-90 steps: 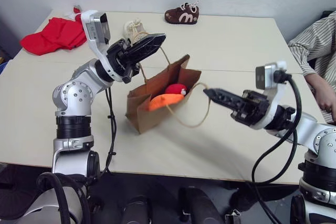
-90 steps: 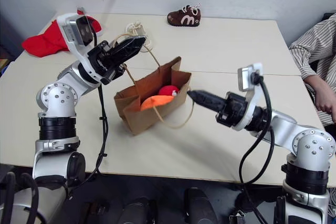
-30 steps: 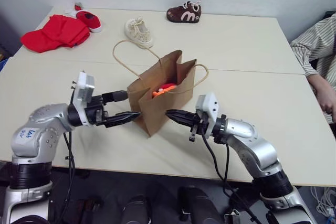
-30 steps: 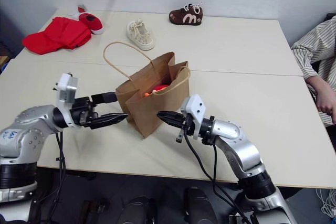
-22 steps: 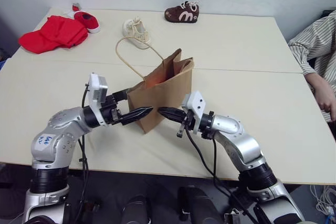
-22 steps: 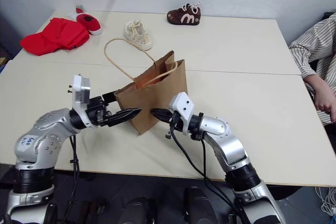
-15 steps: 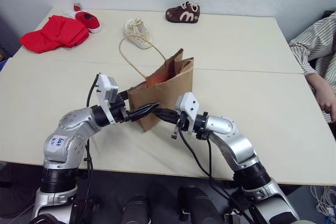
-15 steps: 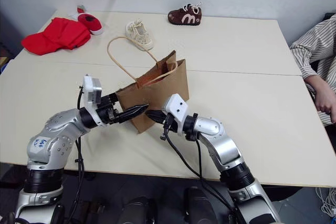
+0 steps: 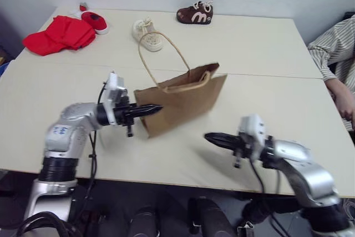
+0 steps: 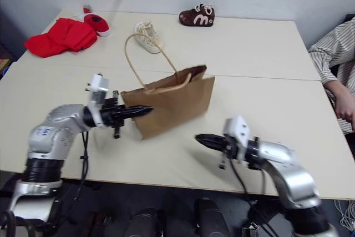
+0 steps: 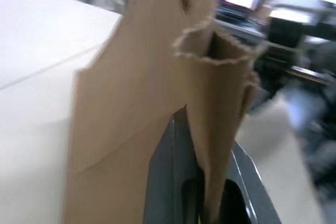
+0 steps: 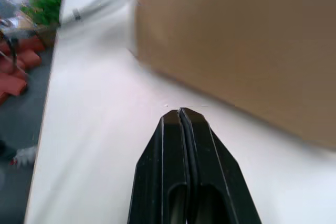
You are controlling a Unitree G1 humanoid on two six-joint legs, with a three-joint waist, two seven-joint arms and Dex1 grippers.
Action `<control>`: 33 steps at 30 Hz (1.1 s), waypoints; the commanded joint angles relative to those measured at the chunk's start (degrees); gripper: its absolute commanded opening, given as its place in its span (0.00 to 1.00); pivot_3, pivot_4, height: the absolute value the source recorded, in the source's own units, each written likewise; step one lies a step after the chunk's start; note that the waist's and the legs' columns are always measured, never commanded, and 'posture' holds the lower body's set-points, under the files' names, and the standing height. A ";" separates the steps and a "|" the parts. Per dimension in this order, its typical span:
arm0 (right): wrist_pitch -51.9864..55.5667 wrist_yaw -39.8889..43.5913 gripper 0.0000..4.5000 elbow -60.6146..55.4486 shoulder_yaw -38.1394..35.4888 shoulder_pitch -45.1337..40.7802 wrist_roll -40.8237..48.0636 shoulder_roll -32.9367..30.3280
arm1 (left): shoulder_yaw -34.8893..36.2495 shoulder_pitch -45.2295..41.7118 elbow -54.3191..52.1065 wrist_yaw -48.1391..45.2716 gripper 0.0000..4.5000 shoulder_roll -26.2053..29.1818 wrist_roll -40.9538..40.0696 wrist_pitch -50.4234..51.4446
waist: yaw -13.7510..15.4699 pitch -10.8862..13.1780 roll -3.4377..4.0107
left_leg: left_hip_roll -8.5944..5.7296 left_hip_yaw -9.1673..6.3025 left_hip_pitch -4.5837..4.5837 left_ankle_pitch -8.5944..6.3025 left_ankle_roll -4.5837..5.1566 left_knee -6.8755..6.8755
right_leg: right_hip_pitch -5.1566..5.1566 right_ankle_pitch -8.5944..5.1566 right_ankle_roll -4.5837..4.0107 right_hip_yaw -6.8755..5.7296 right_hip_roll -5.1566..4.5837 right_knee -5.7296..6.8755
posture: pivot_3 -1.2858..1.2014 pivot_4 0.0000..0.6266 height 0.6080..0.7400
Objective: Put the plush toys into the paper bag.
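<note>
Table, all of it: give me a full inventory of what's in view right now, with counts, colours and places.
paper bag: one, brown, mid-table, leaning, two tan cord handles, one looping up
red cloth: one, far left corner, crumpled
red shoe: one, small, touching the cloth's far edge
cream shoe: one, far side, beyond the bag's upright handle
brown shoe: one, white markings, far edge, centre
table: one, pale beige
person's sleeve: one, striped, at the table's right edge
left end effector: black, shut on the paper bag's edge
right end effector: black, shut, over the table's near side, apart from the bag
</note>
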 commanded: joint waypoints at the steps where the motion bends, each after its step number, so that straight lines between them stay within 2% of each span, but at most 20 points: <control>1: -4.23 5.30 0.00 -0.41 -8.97 5.51 1.58 -4.66 | -2.57 -2.24 4.70 -11.95 0.01 3.05 1.03 -3.56 | -0.03 0.00 0.00 | -0.02 0.01 0.07 0.00 0.00 0.00 | 0.05 0.00 0.00 0.01 0.03 -0.01 | 0.52 0.24 1.00; 6: -6.34 6.15 0.00 2.59 -14.00 9.42 1.47 -5.94 | -7.02 -5.23 13.88 -18.51 0.01 2.71 7.57 -14.29 | 0.02 0.02 -0.01 | -0.01 -0.01 0.63 0.00 -0.01 -0.09 | 0.68 0.00 0.00 0.05 0.14 -0.18 | 0.52 0.24 1.00; 8: -6.80 5.93 0.00 2.59 -14.29 9.82 1.50 -5.34 | -8.17 -6.24 16.60 -18.37 0.01 2.05 9.70 -18.76 | 0.07 0.02 -0.01 | -0.01 -0.02 0.77 -0.01 0.01 -0.15 | 0.85 0.00 0.00 0.07 0.12 -0.23 | 0.52 0.24 1.00; 11: -7.91 4.75 0.00 2.91 -14.07 9.50 2.24 -3.08 | -8.25 -7.12 17.19 -15.68 0.01 2.49 10.52 -18.13 | 0.08 0.01 -0.01 | 0.00 -0.02 0.76 -0.02 0.02 -0.15 | 0.84 0.00 0.00 0.07 0.09 -0.23 | 0.52 0.24 1.00; 12: -7.71 3.98 0.00 2.90 -14.11 9.13 2.83 -2.19 | -8.00 -6.94 16.73 -15.49 0.10 2.97 10.48 -18.31 | 0.07 0.01 -0.01 | 0.00 -0.02 0.76 -0.02 0.02 -0.15 | 0.84 0.00 0.00 0.07 0.08 -0.23 | 0.52 0.24 1.00; 13: -7.48 3.50 0.00 2.73 -14.27 9.02 3.25 -1.64 | -7.79 -6.64 16.21 -15.56 0.15 3.33 10.39 -18.56 | 0.06 0.01 -0.01 | 0.01 -0.02 0.76 -0.02 0.02 -0.15 | 0.84 0.00 0.00 0.07 0.07 -0.21 | 0.52 0.24 1.00; 16: -4.49 3.96 0.14 1.05 -13.37 8.73 5.34 -2.31 | -4.25 -4.35 14.14 -12.93 0.35 6.24 9.47 -17.97 | -0.18 0.02 0.00 | 0.03 -0.01 0.77 -0.02 0.02 -0.15 | 0.83 0.00 0.00 0.07 0.05 -0.19 | 0.52 0.24 1.00; 21: -5.78 3.98 0.50 1.26 -14.17 8.05 4.76 -2.84 | 3.85 1.02 12.24 -6.23 0.70 9.12 9.09 -20.13 | -0.07 0.03 0.02 | 0.13 -0.01 0.78 -0.04 -0.01 -0.16 | 0.82 -0.02 -0.04 0.05 0.09 -0.18 | 0.52 0.24 1.00; 22: -6.15 4.10 0.60 1.46 -14.38 7.84 4.51 -3.11 | 5.29 2.55 11.50 -5.20 0.78 9.79 9.01 -19.83 | -0.06 0.03 0.02 | 0.12 0.00 0.78 -0.04 0.00 -0.16 | 0.82 -0.02 -0.04 0.05 0.06 -0.19 | 0.52 0.24 1.00; 27: -6.25 4.94 0.97 2.82 -15.14 5.45 4.77 -5.19 | 10.61 12.20 8.61 -0.99 0.78 12.48 11.10 -22.63 | -0.07 0.03 0.03 | 0.12 0.00 0.79 -0.07 0.03 -0.17 | 0.83 -0.02 -0.04 0.05 0.02 -0.19 | 0.52 0.24 1.00; 33: -8.15 6.94 0.99 5.80 -13.45 2.18 2.79 -6.47 | 13.47 19.32 5.52 2.65 0.78 12.46 11.89 -25.96 | 0.19 0.03 0.01 | 0.11 -0.03 0.79 -0.09 0.05 -0.17 | 0.85 -0.02 -0.04 0.02 -0.04 -0.21 | 0.52 0.24 1.00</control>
